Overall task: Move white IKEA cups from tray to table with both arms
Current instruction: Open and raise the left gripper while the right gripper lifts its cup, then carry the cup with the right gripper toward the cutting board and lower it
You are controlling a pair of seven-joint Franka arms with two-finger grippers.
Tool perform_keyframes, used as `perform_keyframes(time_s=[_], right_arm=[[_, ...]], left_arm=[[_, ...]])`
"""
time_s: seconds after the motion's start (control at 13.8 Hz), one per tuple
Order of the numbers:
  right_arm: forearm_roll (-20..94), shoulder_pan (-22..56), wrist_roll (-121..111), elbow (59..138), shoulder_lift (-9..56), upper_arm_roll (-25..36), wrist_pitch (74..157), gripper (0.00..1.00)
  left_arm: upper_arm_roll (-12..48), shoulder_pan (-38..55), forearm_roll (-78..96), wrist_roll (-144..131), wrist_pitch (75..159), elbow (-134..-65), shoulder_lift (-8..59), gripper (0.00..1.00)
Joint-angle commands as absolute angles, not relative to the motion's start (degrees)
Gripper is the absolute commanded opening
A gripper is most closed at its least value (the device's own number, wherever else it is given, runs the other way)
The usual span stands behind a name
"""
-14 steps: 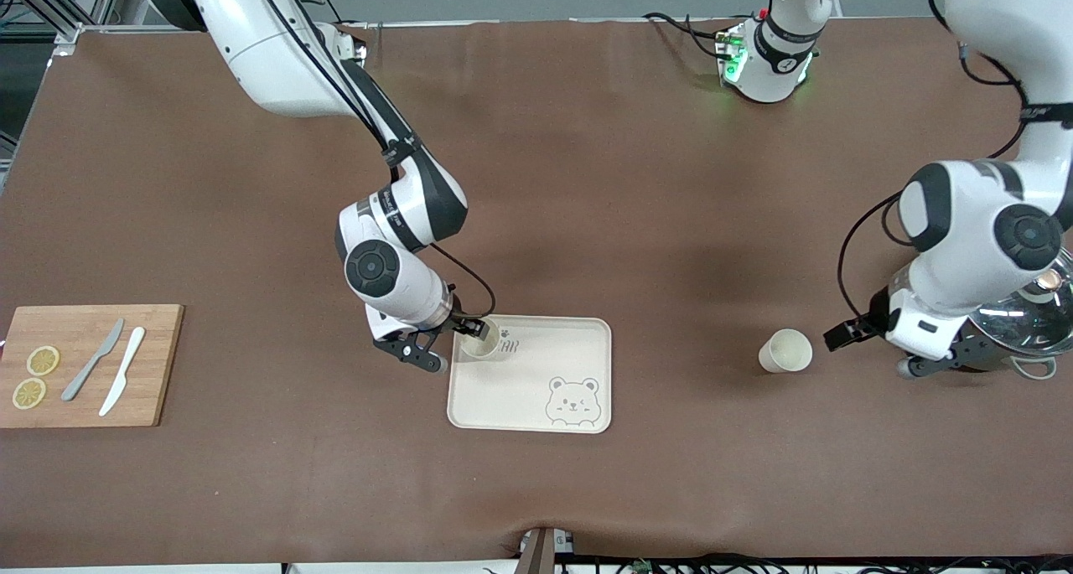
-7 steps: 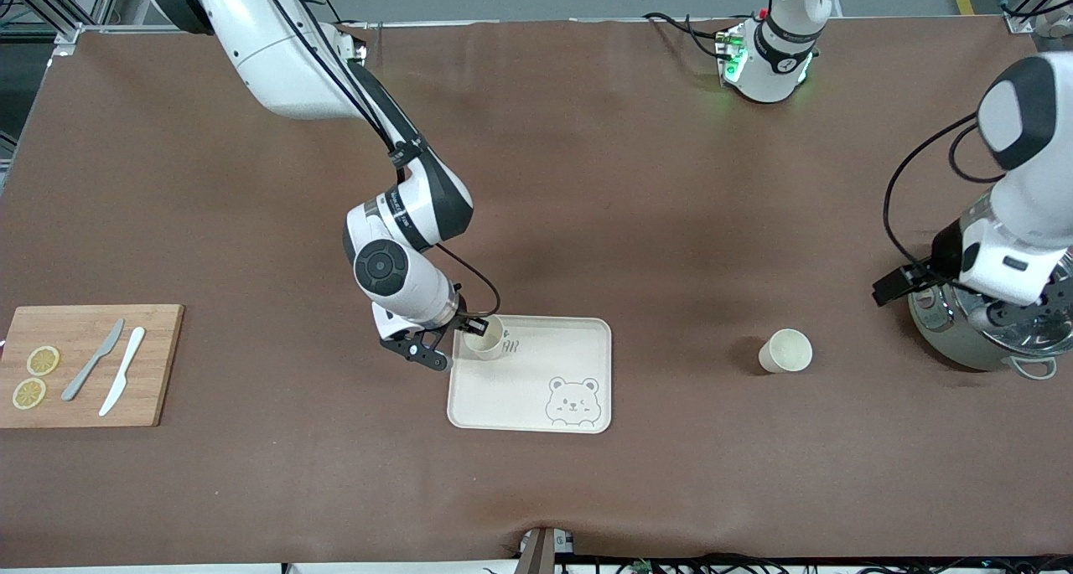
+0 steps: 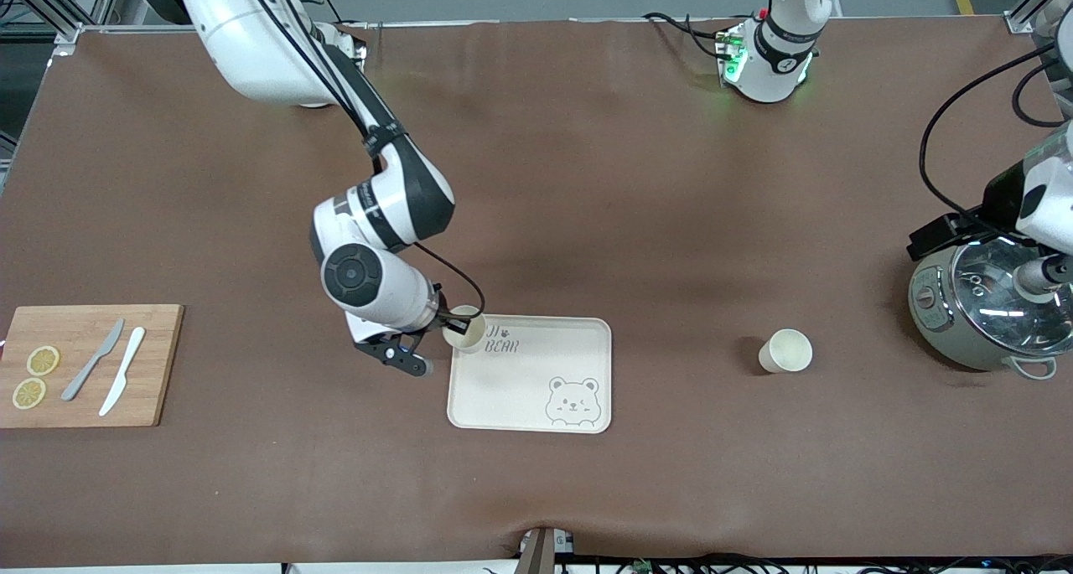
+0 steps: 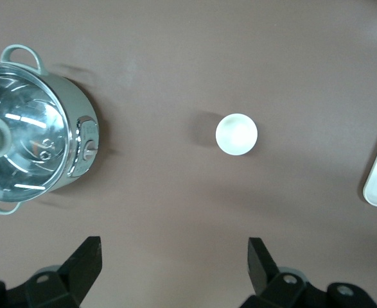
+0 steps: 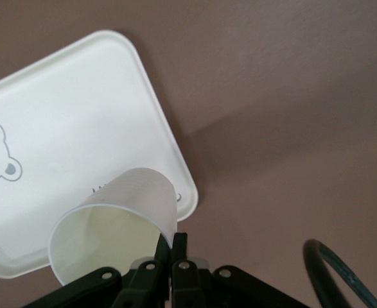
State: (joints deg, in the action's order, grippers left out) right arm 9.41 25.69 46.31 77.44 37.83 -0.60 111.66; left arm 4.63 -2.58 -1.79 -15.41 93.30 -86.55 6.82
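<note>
The right gripper [image 3: 448,323] is clamped on the rim of one white cup [image 3: 465,329], one finger inside the cup and one outside, and holds it tilted over the corner of the cream bear-printed tray [image 3: 536,394] toward the right arm's end of the table; whether the cup's base touches the tray is hard to judge from the right wrist view, where the cup [image 5: 114,224] looks lifted clear of the tray [image 5: 66,128]. The second white cup [image 3: 785,350] stands upright on the bare brown table [image 3: 637,205], well apart from the tray, toward the left arm's end. The left gripper [image 4: 172,263] is up in the air with its fingers spread wide and empty, above the table between that cup [image 4: 236,134] and a steel pot with a glass lid [image 3: 977,310]. A wooden cutting board [image 3: 88,364] with two knives and lemon slices lies at the right arm's end.
</note>
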Motion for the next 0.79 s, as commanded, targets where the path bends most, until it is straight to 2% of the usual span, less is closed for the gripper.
perform_keyframes(time_s=[0.0,0.14,0.36,0.72], right_arm=[[8.88,20.23,38.45,78.66,31.74,-1.41,100.95,0.0],[8.88,16.28,34.03,81.63,27.53,-1.41,97.39,0.0],[8.7,9.95,22.46,92.25,19.54,-1.32,97.82,0.0],[2.2,1.69,11.18,100.71,12.67,-1.32,96.86,0.0]], left_arm=[[4.83,-2.72,-2.99,-14.24,89.66,-84.46,4.68,1.0],[4.83,-2.72,-2.99,-12.05,87.11,-84.64,2.56,1.0],[4.92,-2.72,-2.9,-10.03,86.84,-87.18,-0.7,1.0],[4.22,-2.37,-2.2,-5.46,87.1,-90.0,-3.07,1.0]])
